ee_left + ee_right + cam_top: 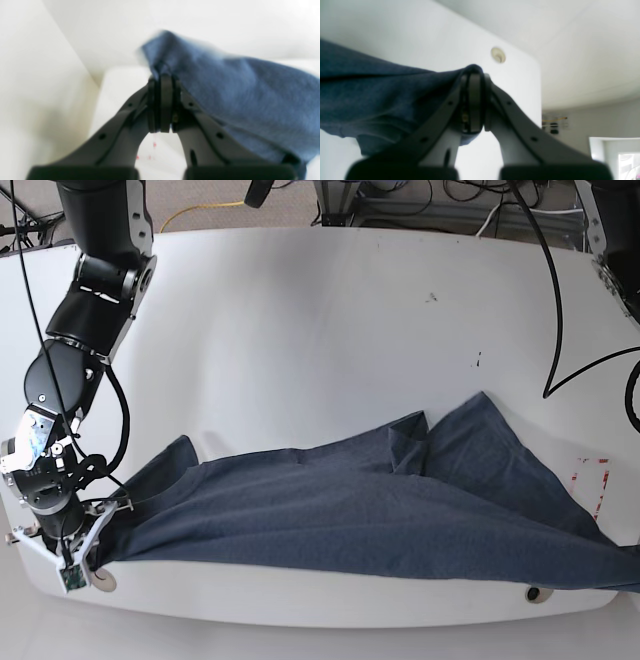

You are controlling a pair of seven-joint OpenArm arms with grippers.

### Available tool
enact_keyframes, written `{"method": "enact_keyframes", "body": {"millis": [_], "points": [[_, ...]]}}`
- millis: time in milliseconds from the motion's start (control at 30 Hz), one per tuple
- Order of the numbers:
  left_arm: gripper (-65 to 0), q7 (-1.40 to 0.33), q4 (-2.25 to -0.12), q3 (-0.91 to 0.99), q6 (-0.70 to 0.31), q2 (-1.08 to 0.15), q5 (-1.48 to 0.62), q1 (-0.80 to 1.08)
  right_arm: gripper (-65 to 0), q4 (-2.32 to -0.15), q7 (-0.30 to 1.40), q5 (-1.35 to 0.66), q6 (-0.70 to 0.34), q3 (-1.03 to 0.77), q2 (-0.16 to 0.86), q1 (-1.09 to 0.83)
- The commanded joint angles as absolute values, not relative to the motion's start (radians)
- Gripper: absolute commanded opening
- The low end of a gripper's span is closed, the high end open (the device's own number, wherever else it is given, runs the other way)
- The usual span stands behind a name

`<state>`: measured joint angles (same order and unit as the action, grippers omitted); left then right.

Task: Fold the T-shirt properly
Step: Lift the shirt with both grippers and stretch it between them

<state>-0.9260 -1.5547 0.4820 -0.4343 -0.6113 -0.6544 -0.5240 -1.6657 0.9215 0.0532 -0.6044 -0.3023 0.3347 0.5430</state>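
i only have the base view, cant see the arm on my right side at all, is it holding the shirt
Observer: Yes. In the left wrist view the left claw is shut on a bunched edge of the T-shirt.
Operator: and the other claw, it's tiny in my view
Observer: The right wrist view shows the right claw shut too, with the cloth wrapped over its tip.
Operator: is the cloth slack near that claw
Observer: Not much; from the right claw it runs off to one side in long drawn folds.
Operator: anything under the left claw
Observer: White table, with small red marks seen between the fingers.
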Motion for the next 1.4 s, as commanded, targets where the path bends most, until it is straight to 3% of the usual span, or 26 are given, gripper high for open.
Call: {"method": "enact_keyframes", "body": {"millis": [0,333,733,1067,1367], "points": [[-65.0,-0.905,-1.567,0.476,-0.426,-0.647,-0.654,-0.599,-65.0,-1.658,0.903,0.077,-0.591,-0.278,0.36,0.631],[-64.9,-0.963,-1.544,0.397,-0.424,-0.65,-0.648,-0.852,-65.0,-1.575,0.905,0.077,-0.591,-0.163,0.403,0.894],[-64.9,-0.963,-1.514,0.397,-0.424,-0.682,-0.653,-0.92,-65.0,-1.583,0.905,0.079,-0.591,-0.151,0.423,0.898],[-64.9,-0.964,-1.626,0.49,-0.424,-0.627,-0.654,-0.611,-65.0,-1.701,0.905,0.071,-0.591,-0.214,0.414,0.634],[-64.9,-0.963,-1.742,0.607,-0.427,-0.555,-0.656,-0.255,-65.0,-1.813,0.905,0.07,-0.591,-0.332,0.325,0.323]]}}
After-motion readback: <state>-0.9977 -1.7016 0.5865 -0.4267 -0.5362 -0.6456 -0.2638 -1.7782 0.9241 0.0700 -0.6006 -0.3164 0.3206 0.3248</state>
